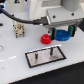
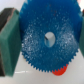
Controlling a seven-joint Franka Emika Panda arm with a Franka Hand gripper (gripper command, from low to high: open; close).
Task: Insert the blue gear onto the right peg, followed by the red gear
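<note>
The blue gear (image 1: 62,35) is a toothed bright blue disc with a central hole, near the table at the exterior view's right. My gripper (image 1: 62,32) straddles it, one finger on each side. In the wrist view the blue gear (image 2: 47,37) fills the gap between the fingers (image 2: 9,42), and its teeth meet the pads. The red gear (image 1: 44,38) lies on the table just to the exterior view's left of the blue one. A sliver of the red gear (image 2: 62,70) shows in the wrist view past the blue gear's rim. The right peg (image 1: 51,49) stands on the grey baseplate (image 1: 36,59).
A second peg (image 1: 40,52) stands on the same baseplate towards the exterior view's left. A small metal fixture with cables (image 1: 19,29) sits at the back left. The arm's white body (image 1: 47,10) hangs over the back of the table.
</note>
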